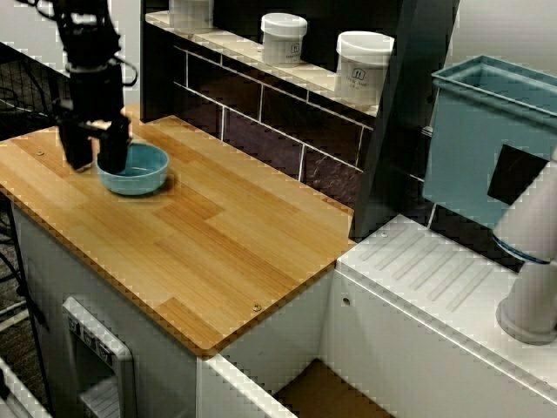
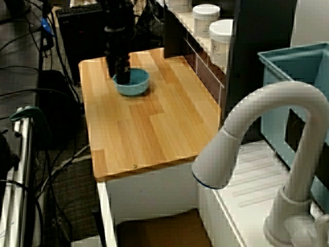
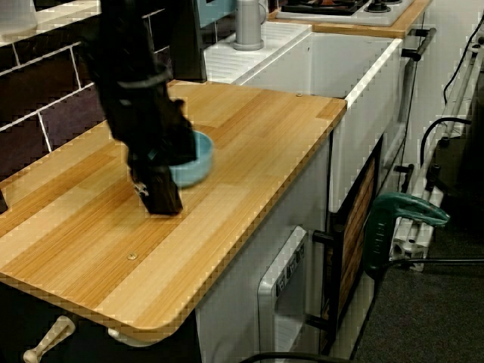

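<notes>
Soft, even indoor light from overhead filled all three views. The wooden table (image 1: 218, 235) was clearly and evenly lit, without harsh glare. The bowl (image 1: 139, 174) threw only a small, blurred shadow beside it. The black arm (image 3: 140, 98) came out as a dark mass with little surface detail. The white jars (image 1: 364, 65) were bright, and their labels were barely readable. In the view from behind the tap, the floor (image 2: 67, 154) lay in gloom. The pictures were coarse: table edges broke into jagged steps, and the near tap (image 2: 267, 128) looked soft.

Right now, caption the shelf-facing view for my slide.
Black robot hand straddles the rim of a round light-blue bowl on the wooden counter.
</notes>
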{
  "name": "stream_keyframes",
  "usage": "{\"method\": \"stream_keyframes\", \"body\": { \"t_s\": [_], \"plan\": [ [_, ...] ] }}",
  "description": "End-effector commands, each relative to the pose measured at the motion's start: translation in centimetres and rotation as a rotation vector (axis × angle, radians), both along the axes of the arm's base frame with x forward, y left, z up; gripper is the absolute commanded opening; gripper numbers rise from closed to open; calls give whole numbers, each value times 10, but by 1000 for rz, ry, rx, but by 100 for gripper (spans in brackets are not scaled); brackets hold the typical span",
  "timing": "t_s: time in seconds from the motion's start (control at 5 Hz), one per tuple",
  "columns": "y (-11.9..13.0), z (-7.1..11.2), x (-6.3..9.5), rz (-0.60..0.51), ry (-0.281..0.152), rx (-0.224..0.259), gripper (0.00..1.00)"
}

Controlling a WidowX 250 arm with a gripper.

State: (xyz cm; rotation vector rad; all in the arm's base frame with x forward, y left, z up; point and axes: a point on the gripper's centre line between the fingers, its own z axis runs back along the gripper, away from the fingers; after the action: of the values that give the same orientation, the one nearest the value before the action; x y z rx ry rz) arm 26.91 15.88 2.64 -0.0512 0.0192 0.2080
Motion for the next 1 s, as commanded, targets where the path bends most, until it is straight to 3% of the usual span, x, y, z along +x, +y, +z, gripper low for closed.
{"method": "stream_keyframes", "body": {
  "t_s": [0.0, 0.2, 0.4, 0.8],
  "plan": [
    [16, 21, -16, 26, -64, 39, 100],
    [10, 25, -17, 10, -59, 12, 100],
    [4, 26, -11, 19, -65, 22, 100],
    [-11, 37, 0, 27, -83, -20, 100]
  ]
}}
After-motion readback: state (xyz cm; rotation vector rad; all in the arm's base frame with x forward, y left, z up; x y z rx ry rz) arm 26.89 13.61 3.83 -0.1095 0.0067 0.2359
